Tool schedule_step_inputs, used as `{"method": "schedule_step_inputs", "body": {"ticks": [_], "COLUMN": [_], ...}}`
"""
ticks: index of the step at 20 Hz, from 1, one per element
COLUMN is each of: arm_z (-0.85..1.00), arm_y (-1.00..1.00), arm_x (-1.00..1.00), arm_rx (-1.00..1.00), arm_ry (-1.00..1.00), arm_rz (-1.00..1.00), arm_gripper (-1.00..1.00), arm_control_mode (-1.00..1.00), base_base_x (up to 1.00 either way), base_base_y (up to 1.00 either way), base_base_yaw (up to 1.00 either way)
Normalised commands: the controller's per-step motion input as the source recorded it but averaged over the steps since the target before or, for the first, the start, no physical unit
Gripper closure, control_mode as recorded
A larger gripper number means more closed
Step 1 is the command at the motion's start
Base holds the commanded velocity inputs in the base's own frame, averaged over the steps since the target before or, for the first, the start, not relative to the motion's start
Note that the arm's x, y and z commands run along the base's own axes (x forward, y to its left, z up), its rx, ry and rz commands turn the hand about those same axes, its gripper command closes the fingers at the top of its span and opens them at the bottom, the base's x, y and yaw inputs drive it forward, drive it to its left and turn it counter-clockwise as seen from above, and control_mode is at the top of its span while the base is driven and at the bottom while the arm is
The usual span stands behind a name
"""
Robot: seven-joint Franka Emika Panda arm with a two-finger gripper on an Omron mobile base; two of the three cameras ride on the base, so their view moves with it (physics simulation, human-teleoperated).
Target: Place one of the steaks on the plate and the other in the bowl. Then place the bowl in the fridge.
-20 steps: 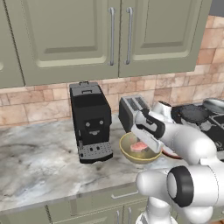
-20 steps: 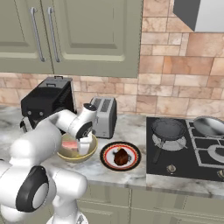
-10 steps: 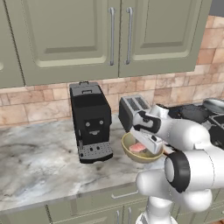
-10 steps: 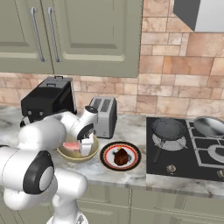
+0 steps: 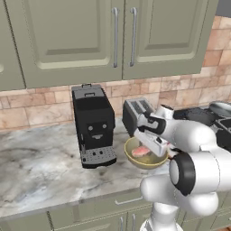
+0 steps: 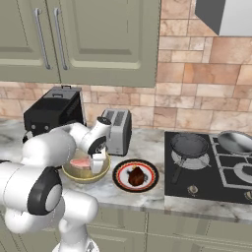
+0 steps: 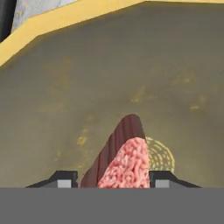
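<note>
The raw steak [image 7: 127, 166] already lies in the bowl [image 5: 145, 155], and the jaws are parting beside it; lifting clear comes next.

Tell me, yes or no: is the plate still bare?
No, in the right base view the dark reddish-brown steak already lies on the white centre of the plate.

The light was even and soft in both base views, with no strong source to tell. The coffee machine [image 5: 93, 126] cast only a faint shadow on the marble tabletop [image 5: 40, 167]. There was no glare on the cabinet doors [image 6: 83, 39]. All edges looked sharp, without blur or bending near the borders. In the hand view the bowl [image 7: 131, 65] inside was dim and coarse, its texture a little grainy.
</note>
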Motion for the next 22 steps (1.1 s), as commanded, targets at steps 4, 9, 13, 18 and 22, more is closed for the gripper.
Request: {"method": "schedule_step_inputs", "body": {"ticks": [4, 9, 13, 18, 22], "arm_z": [0.18, 0.33, 0.49, 0.25, 0.47], "arm_y": [0.0, 0.0, 0.0, -0.02, -0.01], "arm_x": [-0.14, -0.21, -0.49, -0.73, -0.8], "arm_rx": [0.0, 0.0, 0.0, 0.0, -0.03], "arm_ry": [-0.02, -0.05, -0.04, -0.02, -0.09], "arm_rz": [0.0, 0.0, 0.0, 0.0, 0.06], "arm_gripper": [-1.0, -1.0, -1.0, -1.0, -1.0], "arm_control_mode": [-1.0, -1.0, -1.0, -1.0, -1.0], "base_base_x": [0.0, 0.0, 0.0, 0.0, 0.0], "base_base_y": [0.0, 0.0, 0.0, 0.0, 0.0], "base_base_yaw": [0.0, 0.0, 0.0, 0.0, 0.0]}}
